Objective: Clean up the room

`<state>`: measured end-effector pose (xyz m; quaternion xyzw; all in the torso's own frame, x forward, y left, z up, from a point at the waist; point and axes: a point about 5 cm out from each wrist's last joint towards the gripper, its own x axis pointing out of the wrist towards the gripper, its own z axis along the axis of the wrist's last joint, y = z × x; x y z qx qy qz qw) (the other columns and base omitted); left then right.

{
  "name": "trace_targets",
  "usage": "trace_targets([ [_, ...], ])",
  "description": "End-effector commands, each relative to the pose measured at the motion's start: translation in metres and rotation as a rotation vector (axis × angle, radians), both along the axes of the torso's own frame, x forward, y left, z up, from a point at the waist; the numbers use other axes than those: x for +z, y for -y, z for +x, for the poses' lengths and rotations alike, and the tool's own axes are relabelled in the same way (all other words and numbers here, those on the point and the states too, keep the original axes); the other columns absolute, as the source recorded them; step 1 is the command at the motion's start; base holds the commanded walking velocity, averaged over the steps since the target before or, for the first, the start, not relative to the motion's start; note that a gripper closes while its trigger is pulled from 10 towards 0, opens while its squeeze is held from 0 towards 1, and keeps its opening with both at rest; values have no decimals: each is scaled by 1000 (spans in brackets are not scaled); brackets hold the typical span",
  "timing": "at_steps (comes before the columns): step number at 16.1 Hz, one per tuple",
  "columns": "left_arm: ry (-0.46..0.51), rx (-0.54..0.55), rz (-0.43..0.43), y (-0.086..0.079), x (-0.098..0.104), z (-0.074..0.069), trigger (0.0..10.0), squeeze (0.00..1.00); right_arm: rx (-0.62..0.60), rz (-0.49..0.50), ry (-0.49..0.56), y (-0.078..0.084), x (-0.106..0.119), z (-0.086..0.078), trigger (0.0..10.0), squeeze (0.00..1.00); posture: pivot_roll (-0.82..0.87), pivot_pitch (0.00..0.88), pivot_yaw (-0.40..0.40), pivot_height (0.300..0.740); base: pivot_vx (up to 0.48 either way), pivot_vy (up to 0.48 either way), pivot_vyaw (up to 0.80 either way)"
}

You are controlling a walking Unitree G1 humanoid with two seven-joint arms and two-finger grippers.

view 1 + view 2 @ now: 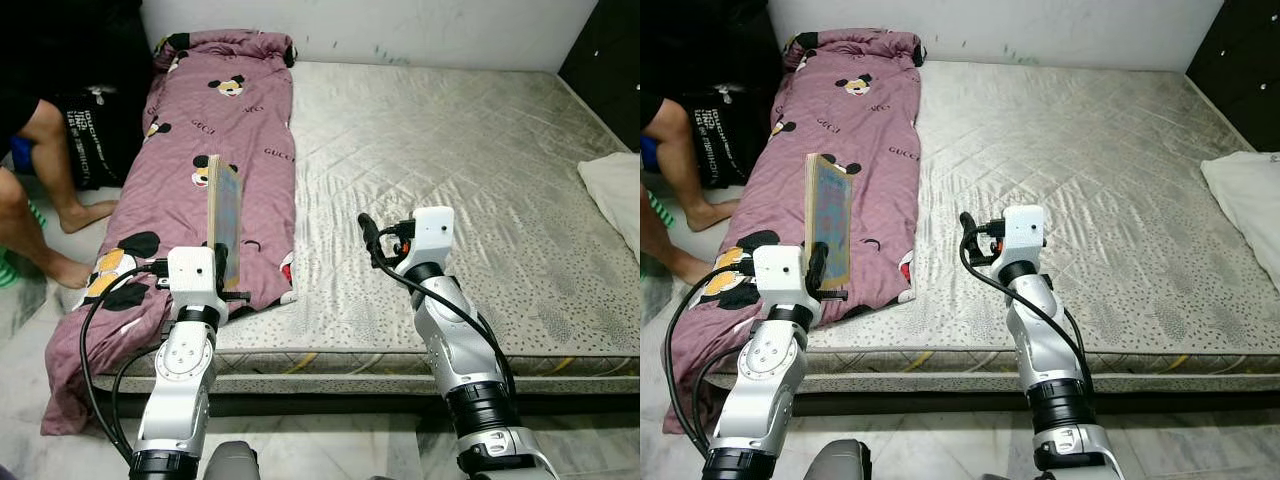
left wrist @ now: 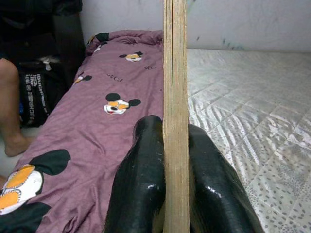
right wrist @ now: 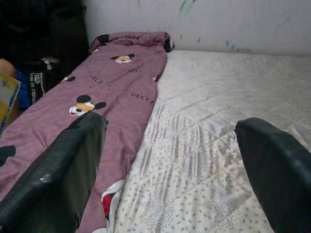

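My left gripper [image 1: 232, 268] is shut on a thin flat book or board [image 1: 225, 218] with a wooden-coloured edge and a bluish face, held upright above the purple cartoon-print blanket [image 1: 225, 130]. In the left wrist view the book's edge [image 2: 175, 111] stands between the two black fingers [image 2: 138, 184]. My right gripper [image 1: 372, 240] is open and empty over the grey mattress [image 1: 460, 170], near its front edge. The right wrist view shows its fingers [image 3: 58, 179] spread wide, with the blanket [image 3: 112, 92] ahead.
A person's bare legs [image 1: 45, 190] are on the floor left of the mattress, beside a dark bag [image 1: 95, 135]. A white pillow or cloth [image 1: 615, 195] lies at the right edge. A dark cabinet [image 1: 610, 60] stands at the back right.
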<state>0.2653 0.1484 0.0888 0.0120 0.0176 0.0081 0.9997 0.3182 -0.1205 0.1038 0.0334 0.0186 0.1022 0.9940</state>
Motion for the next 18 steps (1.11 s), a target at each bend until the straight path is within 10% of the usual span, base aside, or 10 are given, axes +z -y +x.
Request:
trace_targets([
  [1,49,-11,4,1,9,3,10000,0,-5,-6,7,1,2,2,10000,0,28,0,-52,740,0,0,0],
  [18,49,-9,-2,1,9,4,10000,0,-6,-21,7,0,1,2,10000,0,25,0,-51,740,0,-132,0],
])
